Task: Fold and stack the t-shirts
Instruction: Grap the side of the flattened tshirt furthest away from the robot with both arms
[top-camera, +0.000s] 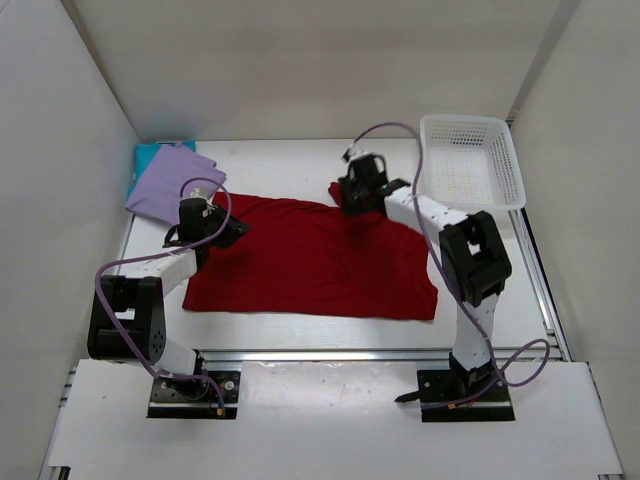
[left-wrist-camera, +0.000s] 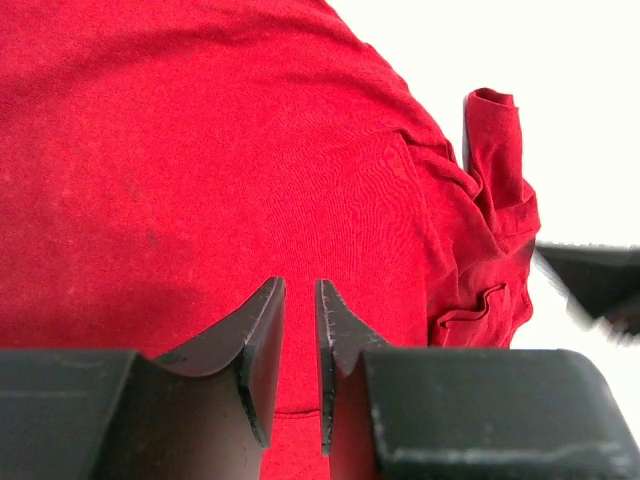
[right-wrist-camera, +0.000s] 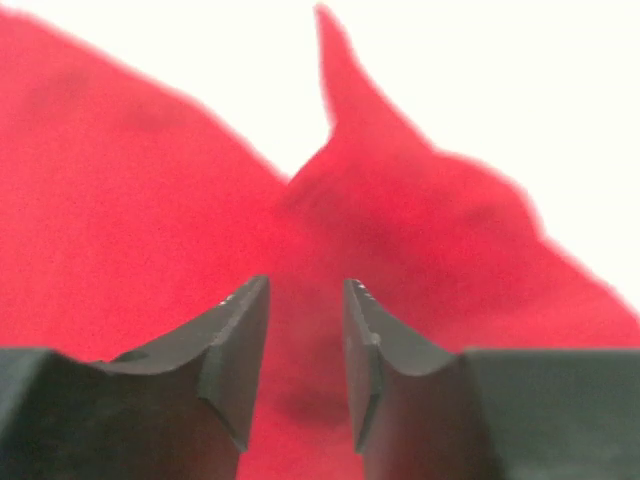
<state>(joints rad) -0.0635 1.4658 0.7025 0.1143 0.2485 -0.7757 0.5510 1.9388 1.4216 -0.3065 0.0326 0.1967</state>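
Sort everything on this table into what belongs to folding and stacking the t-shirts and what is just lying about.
Belongs to the job:
red t-shirt, spread out in the middle
lavender t-shirt, folded, far left
teal t-shirt, partly under the lavender one

Just lying about:
white lattice basket, far right

- The red t-shirt (top-camera: 320, 262) lies spread across the middle of the table (top-camera: 300, 165). It is mostly flat and roughly rectangular, with cloth at its far edge bunched into wrinkled folds.
- The lavender t-shirt (top-camera: 170, 185) is folded and lies at the far left corner, on top of the teal one.
- The teal t-shirt (top-camera: 148, 155) lies beneath it, with only its far edge showing.
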